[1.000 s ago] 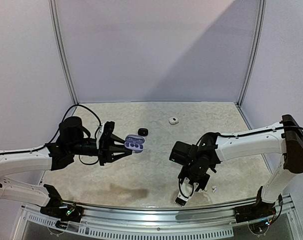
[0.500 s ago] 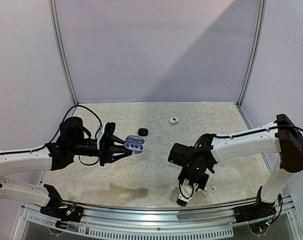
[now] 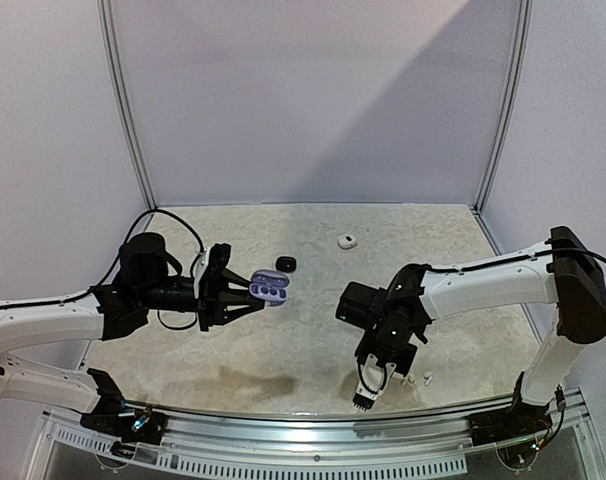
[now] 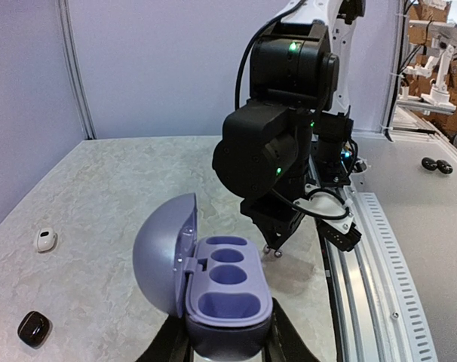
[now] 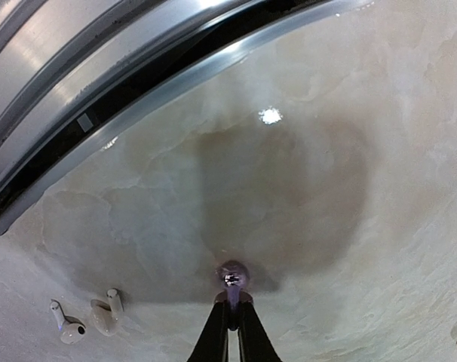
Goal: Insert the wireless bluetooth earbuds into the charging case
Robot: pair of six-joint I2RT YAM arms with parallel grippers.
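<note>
The lilac charging case (image 3: 270,287) hangs above the left half of the table, lid swung open and its wells (image 4: 230,275) empty. My left gripper (image 3: 257,295) is shut on the case's base, with its dark fingers on both sides (image 4: 227,344). My right gripper (image 3: 363,402) points down near the front rail. In the right wrist view the right gripper (image 5: 233,303) is shut on a small dark purplish earbud (image 5: 232,274) right at the table surface. Two white stemmed earbuds (image 5: 85,320) lie just left of it on the table.
A small black case (image 3: 285,263) and a small white case (image 3: 347,241) lie toward the back of the table. The metal front rail (image 5: 100,98) runs close beyond the right gripper. The white earbuds (image 3: 421,379) lie beside the right arm's wrist.
The right gripper's jaws have come together on the purplish earbud, and that arm has shifted slightly left. The left arm and the case have not moved.
</note>
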